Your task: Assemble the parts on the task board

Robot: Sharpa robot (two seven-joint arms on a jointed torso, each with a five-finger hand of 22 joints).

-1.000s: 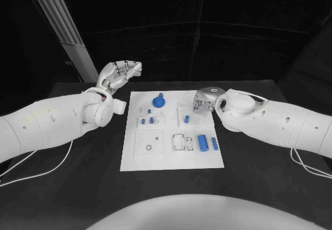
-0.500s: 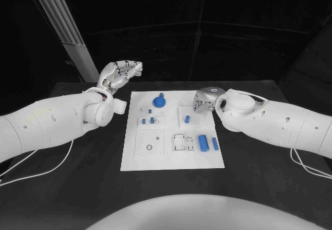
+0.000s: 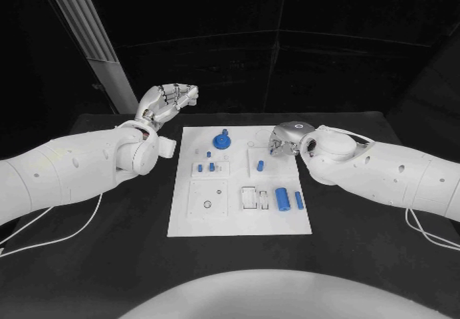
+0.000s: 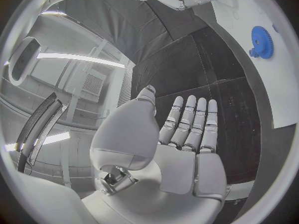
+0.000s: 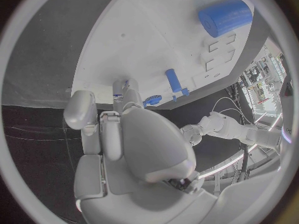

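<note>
The left hand point(image 3: 165, 101) hovers at ten o'clock off the task board point(image 3: 240, 219), fingers straight, holding nothing. The blue gear point(image 3: 221, 141) sits at twelve o'clock on the board. The right hand point(image 3: 284, 138) curls at the board's two o'clock; I cannot tell its grasp.

One white board point(image 3: 240, 219) lies on the bench point(image 3: 106, 252), and two hands are there, the left hand point(image 3: 165, 100) and the right hand point(image 3: 284, 138). On the board sit one blue gear point(image 3: 221, 141), one thick blue cylinder point(image 3: 282, 198) and about five slim blue pins point(image 3: 298, 200).

left hand point(image 3: 165, 101) raised, fingers apart; right hand point(image 3: 284, 138) lowered
</note>
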